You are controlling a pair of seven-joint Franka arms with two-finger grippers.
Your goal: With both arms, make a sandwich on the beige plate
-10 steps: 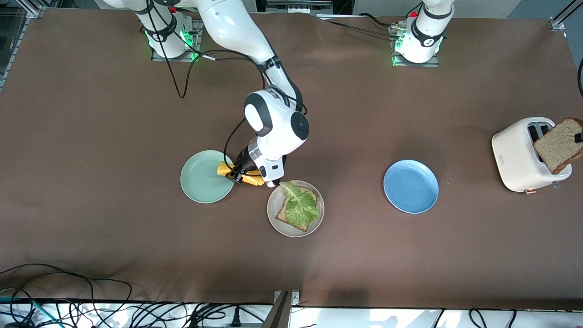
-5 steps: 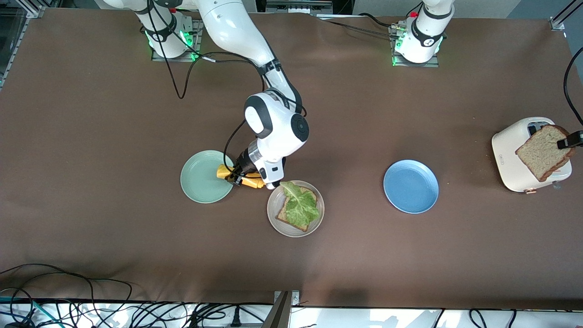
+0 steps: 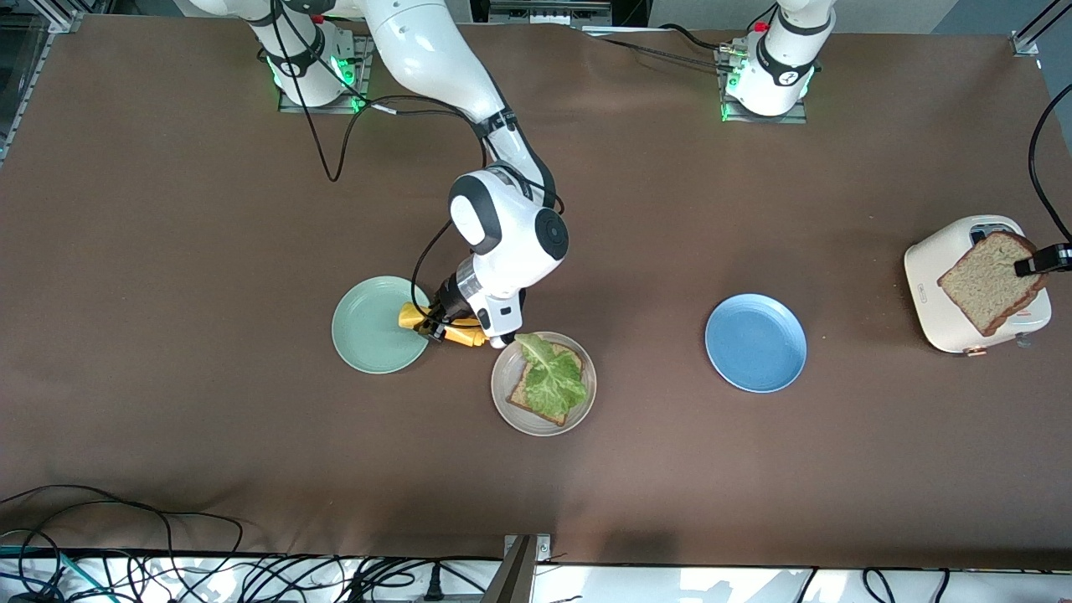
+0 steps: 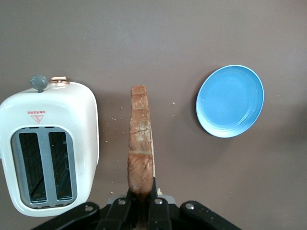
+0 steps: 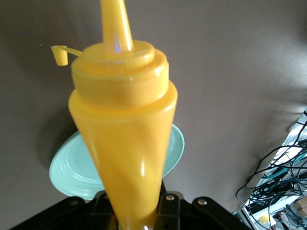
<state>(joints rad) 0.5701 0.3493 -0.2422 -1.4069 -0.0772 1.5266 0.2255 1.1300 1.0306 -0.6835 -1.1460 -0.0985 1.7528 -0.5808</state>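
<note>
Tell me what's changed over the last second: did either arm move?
The left gripper, shut on the bread slice, has carried it level over the toaster, toward the blue plate. The right gripper stays shut on the yellow squeeze bottle, beside the mint green plate. Bread and lettuce lie unchanged on the beige plate.

My arms are glossy white with rounded joints, the right arm (image 3: 502, 226) capped by dark grey discs. Black cables trail along it. Green lights glow at both bases. My left claw (image 4: 142, 211) is black, with silver screws.
</note>
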